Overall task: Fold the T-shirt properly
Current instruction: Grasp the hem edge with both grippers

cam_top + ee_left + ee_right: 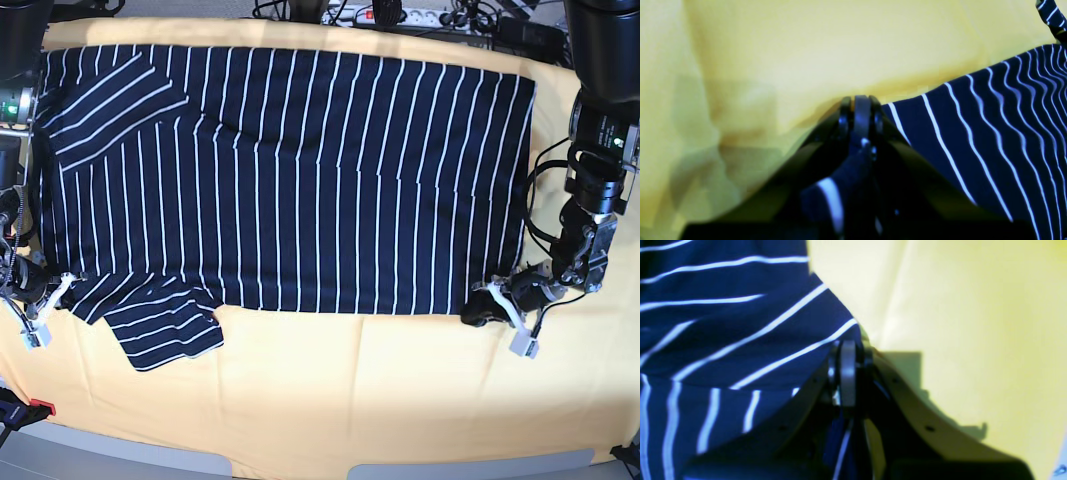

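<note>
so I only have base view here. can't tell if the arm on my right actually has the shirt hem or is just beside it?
Observer: It has it. In the left wrist view the left gripper is shut on the T-shirt, with navy cloth bunched between the fingers.
Operator: and the other one?
Observer: Same. In the right wrist view the right gripper is shut on the striped edge, and cloth runs down through it.
Operator: did either catch the yellow cloth?
Observer: The wrist views show only navy in both grips. The yellow-orange cloth lies beyond the fingertips.

You have the T-shirt [290,180] spread flat on the cloth [350,390] covering the bench, toward its far edge, with one gripper at each near corner of the shirt.
</note>
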Motion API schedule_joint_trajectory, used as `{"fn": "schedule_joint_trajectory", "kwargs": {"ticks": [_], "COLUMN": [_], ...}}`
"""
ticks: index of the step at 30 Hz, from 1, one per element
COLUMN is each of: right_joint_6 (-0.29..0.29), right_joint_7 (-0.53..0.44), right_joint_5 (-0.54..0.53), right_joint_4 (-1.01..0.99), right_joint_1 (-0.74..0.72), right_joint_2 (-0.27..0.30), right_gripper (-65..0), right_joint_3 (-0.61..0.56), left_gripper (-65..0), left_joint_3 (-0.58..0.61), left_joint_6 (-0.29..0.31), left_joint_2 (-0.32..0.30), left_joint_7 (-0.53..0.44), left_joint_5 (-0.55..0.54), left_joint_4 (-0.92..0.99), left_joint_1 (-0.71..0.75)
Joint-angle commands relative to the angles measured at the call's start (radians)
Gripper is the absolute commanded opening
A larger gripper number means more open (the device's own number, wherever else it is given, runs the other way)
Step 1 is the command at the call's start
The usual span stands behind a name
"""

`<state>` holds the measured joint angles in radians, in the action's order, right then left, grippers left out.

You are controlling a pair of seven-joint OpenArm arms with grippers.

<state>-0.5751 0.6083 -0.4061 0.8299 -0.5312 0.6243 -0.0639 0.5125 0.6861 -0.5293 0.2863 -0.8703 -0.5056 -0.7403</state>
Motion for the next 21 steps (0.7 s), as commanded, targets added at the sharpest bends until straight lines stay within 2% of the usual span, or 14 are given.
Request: {"fn": "schedule_joint_trajectory", "kwargs": {"ticks": [1, 4, 9, 12, 14, 16, 18, 20, 21], "right_joint_6": [0.026, 0.052, 0.056, 0.057, 0.08, 0.11, 0.112, 0.077, 0.052], "right_joint_7": [-0.034, -0.041, -0.053, -0.066, -0.066, -0.066, -0.066, -0.066, -0.065], "right_joint_5": [0.017, 0.048, 0.048, 0.049, 0.06, 0.093, 0.097, 0.094, 0.087], "right_joint_4": [0.013, 0.012, 0.012, 0.012, 0.012, 0.012, 0.012, 0.012, 0.012], "right_joint_1": [-0.029, -0.029, -0.029, -0.029, -0.029, -0.029, -0.029, -0.029, -0.029], "right_joint_2": [0.024, 0.024, 0.024, 0.024, 0.024, 0.024, 0.024, 0.024, 0.024], "right_gripper": [-65.0, -65.0, -65.0, -65.0, -65.0, -65.0, -65.0, -65.0, -65.0], "right_joint_3": [0.007, 0.007, 0.007, 0.007, 0.007, 0.007, 0.007, 0.007, 0.007], "left_gripper": [-65.0, -65.0, -65.0, -65.0, -65.0, -65.0, -65.0, -65.0, -65.0], "left_joint_3": [-0.004, -0.004, -0.004, -0.004, -0.004, -0.004, -0.004, -0.004, -0.004], "left_joint_6": [0.001, 0.001, -0.007, -0.042, -0.063, -0.062, -0.051, 0.006, 0.012], "left_joint_2": [-0.011, -0.005, 0.0, 0.0, 0.0, 0.0, 0.0, 0.0, 0.0], "left_joint_7": [-0.029, -0.053, -0.13, -0.13, -0.142, -0.159, -0.159, -0.159, -0.159], "left_joint_5": [-0.015, 0.023, 0.12, 0.125, 0.156, 0.186, 0.185, 0.174, 0.174], "left_joint_4": [-0.009, -0.009, -0.009, -0.009, -0.009, -0.009, -0.009, -0.009, -0.009], "left_joint_1": [-0.039, -0.045, -0.056, -0.068, -0.077, -0.084, -0.089, -0.089, -0.088]}}
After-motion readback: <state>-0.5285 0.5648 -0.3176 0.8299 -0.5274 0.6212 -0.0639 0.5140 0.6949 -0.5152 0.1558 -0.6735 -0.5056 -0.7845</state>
